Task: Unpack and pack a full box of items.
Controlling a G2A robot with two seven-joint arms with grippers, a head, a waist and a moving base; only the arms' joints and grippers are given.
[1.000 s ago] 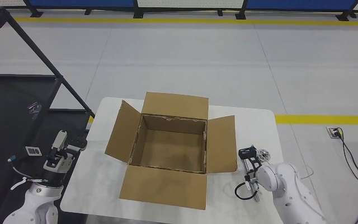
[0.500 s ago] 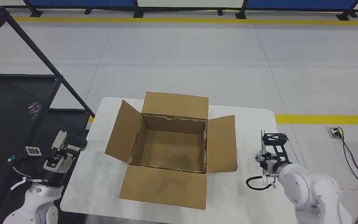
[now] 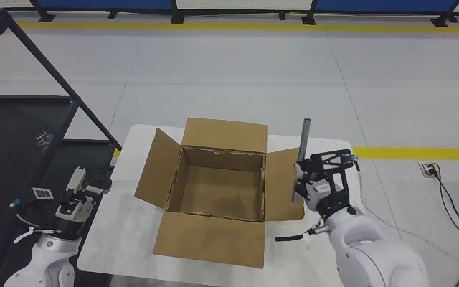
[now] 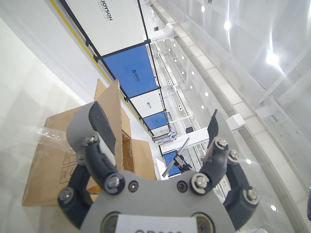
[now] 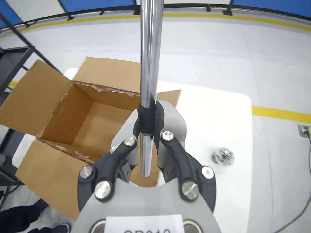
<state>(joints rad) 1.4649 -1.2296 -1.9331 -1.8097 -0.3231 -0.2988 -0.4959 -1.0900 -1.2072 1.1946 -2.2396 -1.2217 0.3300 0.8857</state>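
Four items, entered by size.

1. Table (image 3: 122,231), white; carries the box.
2. Box (image 3: 219,197), brown cardboard, all four flaps folded outward, bare inside. Landmark for the entries below.
3. Rod (image 5: 150,49), polished metal, held almost upright above the box's right flap. The right gripper (image 5: 148,118) is clamped on it near the lower end. The left gripper (image 4: 158,128) sits beyond the box's left flap, jaws spread, carrying nothing.
4. Small shiny part (image 5: 222,158), on the table well apart from the box, past the right flap; too blurred to identify.

Step, as judged: packing, first item, with the rod not yet over the opening.

Next move calls for carrying the rod inward past the right flap, tipping it towards level so that it fits the box floor, lowering it, then letting go.
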